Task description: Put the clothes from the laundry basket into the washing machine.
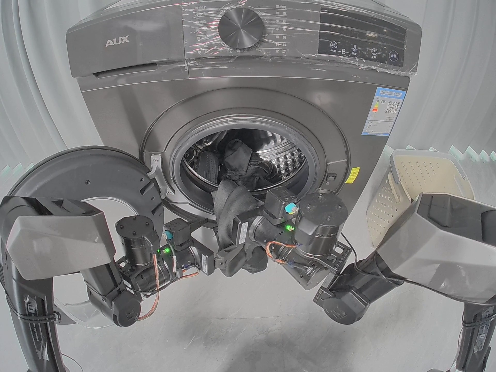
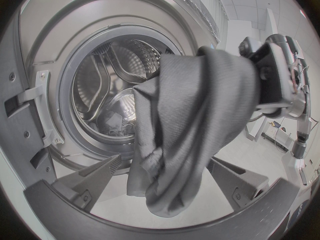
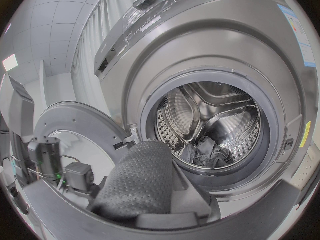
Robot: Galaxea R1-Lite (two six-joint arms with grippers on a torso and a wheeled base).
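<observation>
Clothes are partly home: a dark pile (image 3: 210, 154) lies in the drum of the washing machine (image 1: 248, 94), straight ahead of your right pincer (image 3: 166, 164), past the open mouth. The door (image 1: 77, 176) stands swung wide on the far side of the left pincer (image 2: 164, 160). The laundry basket (image 1: 429, 174) sits upright well behind the right pincer, beside the machine, and you cannot see what is in it. The right pincer is pinching a dark garment (image 2: 186, 124) just in front of the mouth's lower rim, and most of the cloth hangs below the pincer, outside the drum. That looks like your main risk. Push straight in and the hanging part may drag over the rim and end up draped outside. Let go too soon and the lot drops to the floor. The left pincer is spread, its fingers (image 2: 100, 172) either side of the hanging cloth just beneath the right pincer. Closing or lifting it carelessly could tug the garment out of the grip, and the two pincers are near enough to knock together.
</observation>
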